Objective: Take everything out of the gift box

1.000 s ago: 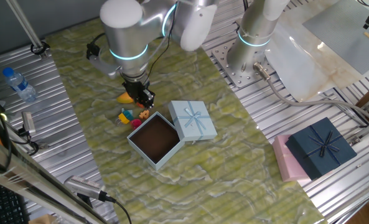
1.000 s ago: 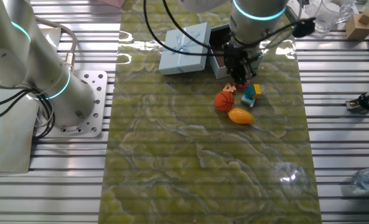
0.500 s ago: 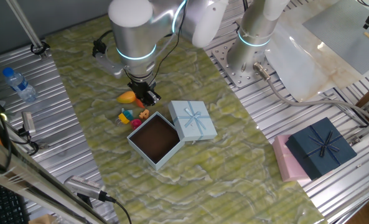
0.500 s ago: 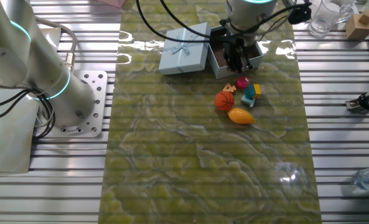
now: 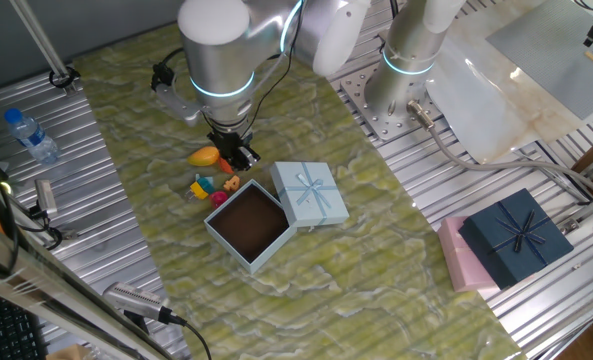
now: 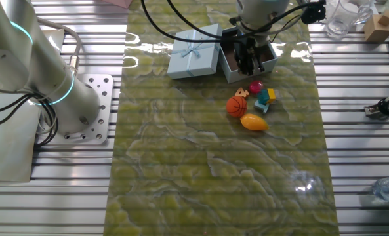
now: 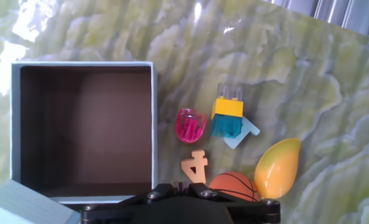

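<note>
Six toys: lie out on the green marbled mat, in a small cluster just beside the gift box (image 7: 84, 130), all on one side of it.
Gift box: open, dark brown inside showing bare in the hand view; its lid (image 5: 310, 193) with the bow lies touching one wall.
Magenta piece (image 7: 191, 125): nearest the box wall, apart from it.
Brick stack (image 7: 228, 116): yellow on teal, just past the magenta piece, away from the box.
Tan number four (image 7: 195, 165): beside the box's near corner, touching the basketball (image 7: 234, 186).
Mango (image 7: 277, 168): farthest from the box, against the basketball.
Gripper (image 6: 250, 58): hangs above the box edge and toys, holding nothing I can see; the fingers are together.
Navy box (image 5: 517, 235): well apart from the gift box, on a pink box (image 5: 463, 257).
</note>
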